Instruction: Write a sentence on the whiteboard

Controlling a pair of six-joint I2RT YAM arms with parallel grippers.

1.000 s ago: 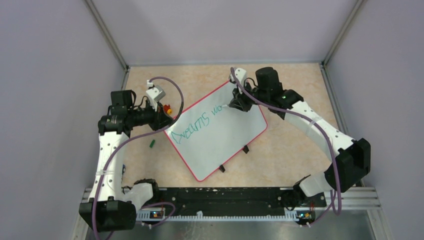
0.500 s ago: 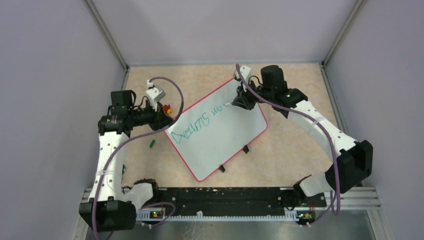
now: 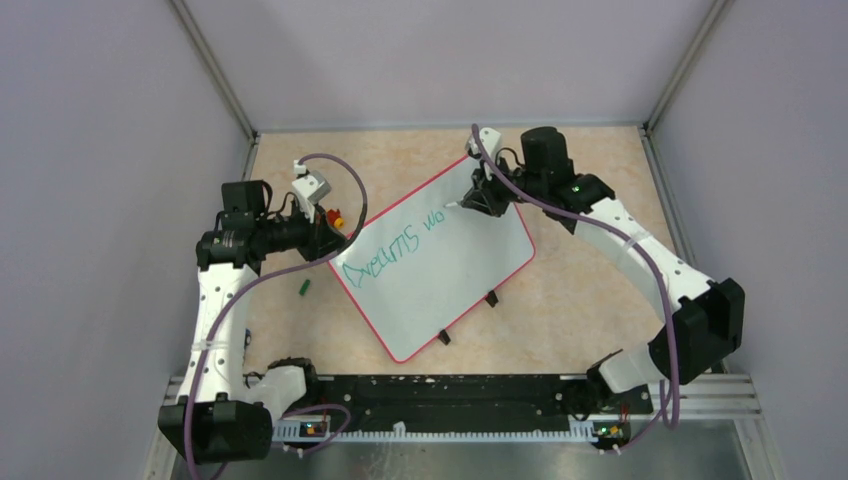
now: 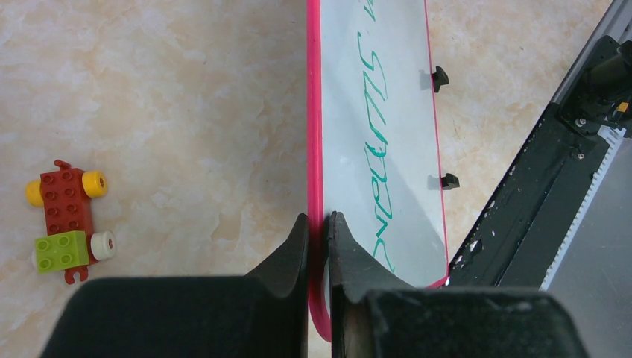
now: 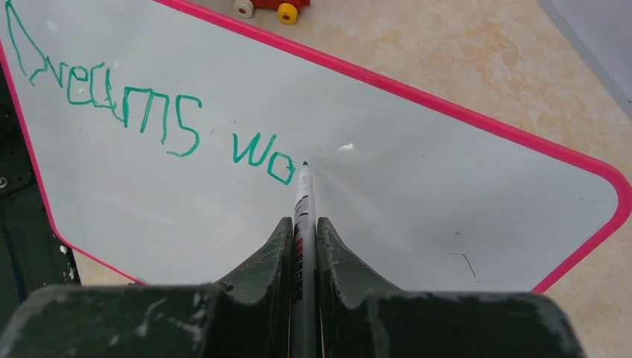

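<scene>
The whiteboard (image 3: 450, 270) lies slanted mid-table, white with a red rim (image 4: 314, 134) and small black feet (image 4: 441, 75). Green lettering, the sentence (image 5: 149, 119), reads "Dreams wo" on it (image 3: 392, 248). My left gripper (image 4: 318, 224) is shut on the board's red rim at its left corner (image 3: 335, 243). My right gripper (image 5: 304, 224) is shut on a white marker (image 5: 302, 201), whose green tip rests on the board just right of the "o". In the top view that gripper (image 3: 478, 200) hovers over the board's far corner.
A small brick toy car (image 4: 65, 222) with yellow wheels sits on the table left of the board (image 3: 335, 215). A green marker cap (image 3: 303, 288) lies near the left arm. The black base rail (image 3: 440, 395) runs along the near edge. Grey walls enclose the table.
The right gripper with the marker shifted slightly right and away along the board after finishing the "o". The left gripper has not moved.
</scene>
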